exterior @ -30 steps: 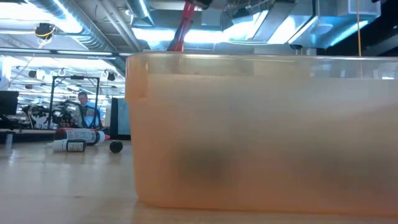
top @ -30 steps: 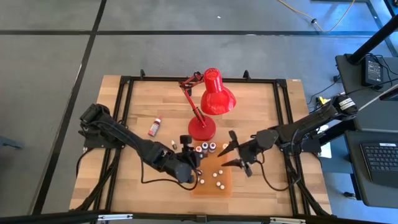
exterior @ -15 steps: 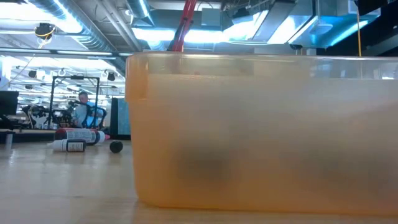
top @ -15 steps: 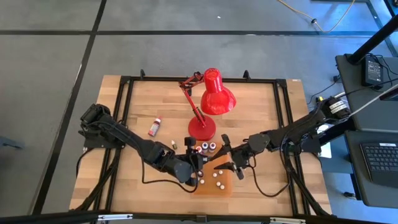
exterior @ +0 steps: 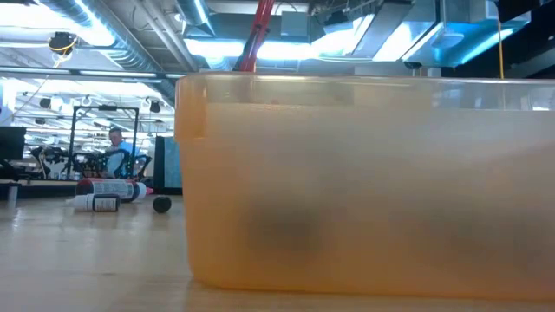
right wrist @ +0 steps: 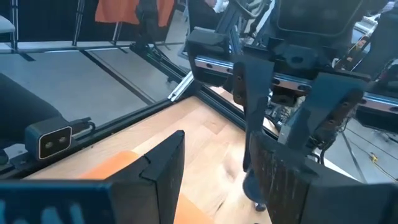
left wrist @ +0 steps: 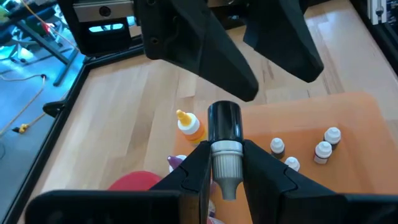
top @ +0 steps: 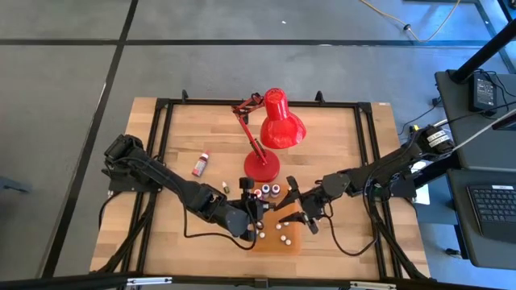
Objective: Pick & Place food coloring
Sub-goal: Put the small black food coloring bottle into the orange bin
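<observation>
The left gripper (left wrist: pixel 225 163) is clamped on a dark-bodied food coloring bottle (left wrist: pixel 224 134) with a white cap, holding it high over the far part of the translucent orange tray (top: pixel 292 232), which sits at the front edge of the wooden table (top: pixel 339 137), about midway along it. The right gripper (top: pixel 294 206) hangs over the tray's far-right side, its two fingers standing apart with nothing between them. In the left wrist view, four white-capped bottles (left wrist: pixel 323 150) already stand in the tray, so part of the job looks done. Inside the tray, an orange bottle (left wrist: pixel 189 123) stands at its far edge, a short row of upright bottles (top: pixel 265 191) stands in front of the red desk lamp's base (top: pixel 261 167), and outside it a red bottle (top: pixel 200 164) lies on its side well apart, toward the table's left side. By this count, only a couple of the bottles remain to be moved, and the one in the left gripper seems to be the step in hand, with its release into the tray not yet made. The low view shows mostly the tray wall (exterior: pixel 364 182).
</observation>
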